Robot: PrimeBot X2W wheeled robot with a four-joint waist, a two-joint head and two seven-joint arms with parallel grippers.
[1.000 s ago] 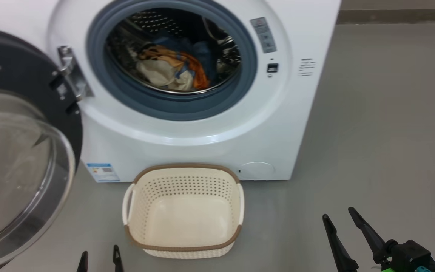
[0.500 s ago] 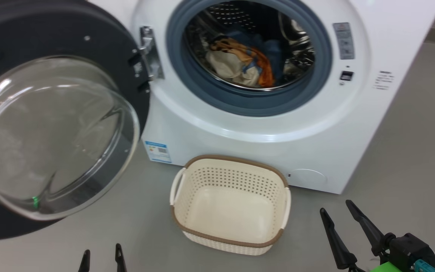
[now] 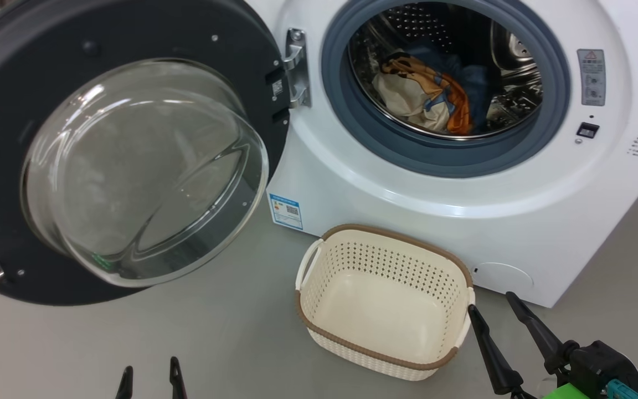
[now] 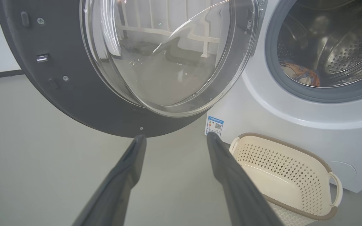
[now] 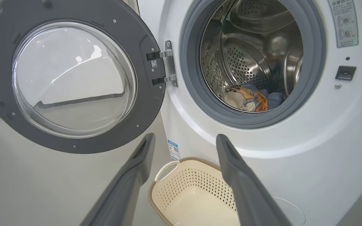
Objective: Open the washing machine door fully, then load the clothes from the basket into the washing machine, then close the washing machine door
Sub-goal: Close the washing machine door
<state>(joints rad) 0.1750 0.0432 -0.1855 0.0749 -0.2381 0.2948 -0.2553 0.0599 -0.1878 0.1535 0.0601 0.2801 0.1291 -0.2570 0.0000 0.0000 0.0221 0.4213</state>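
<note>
The head camera has swung left, taking in more of the open washing machine door. Left tool and right tool hover spread and empty over the floor. The basket sits empty before the washing machine; the clothes lie in its drum.

Cannot read any wording. Low on the washing machine front, a blue QR-code sticker; beside its opening, a grey red-triangle warning label.
</note>
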